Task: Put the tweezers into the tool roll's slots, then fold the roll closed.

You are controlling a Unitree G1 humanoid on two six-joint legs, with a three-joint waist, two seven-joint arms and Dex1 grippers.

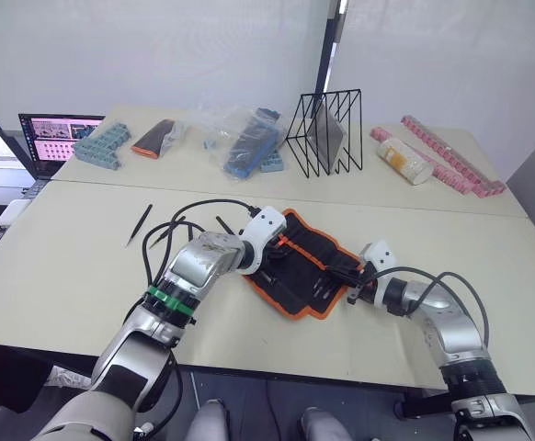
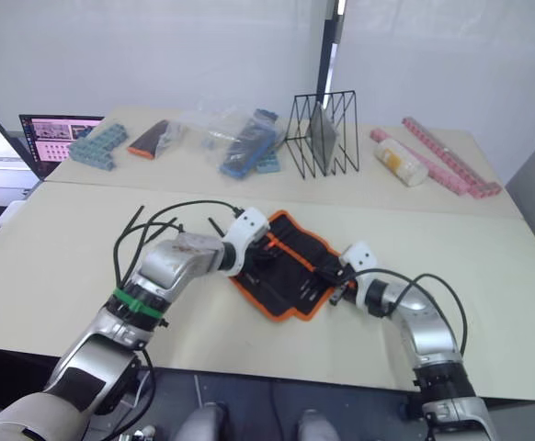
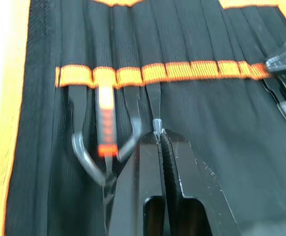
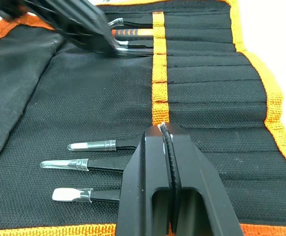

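The tool roll (image 1: 297, 265) lies open on the front table, black with orange edging. My left gripper (image 3: 158, 133) is shut on one of the tweezers (image 3: 154, 101), whose end sits under the orange band in one of the slots (image 3: 182, 44). Beside it, other tools (image 3: 105, 123) stand in neighbouring slots. My right gripper (image 4: 164, 129) is shut, its tip resting on the orange band (image 4: 158, 73) at the roll's other end, next to three capped tools (image 4: 91, 145). Loose tweezers (image 1: 139, 224) lie on the table to the left, and two more (image 1: 223, 223) by the arm's cables.
The back table holds teal boxes (image 1: 102, 145), a black-and-orange pouch (image 1: 154, 138), a plastic bag of blue parts (image 1: 247, 140), a black wire rack (image 1: 327, 133), a bottle (image 1: 405, 162) and pink strips (image 1: 456, 161).
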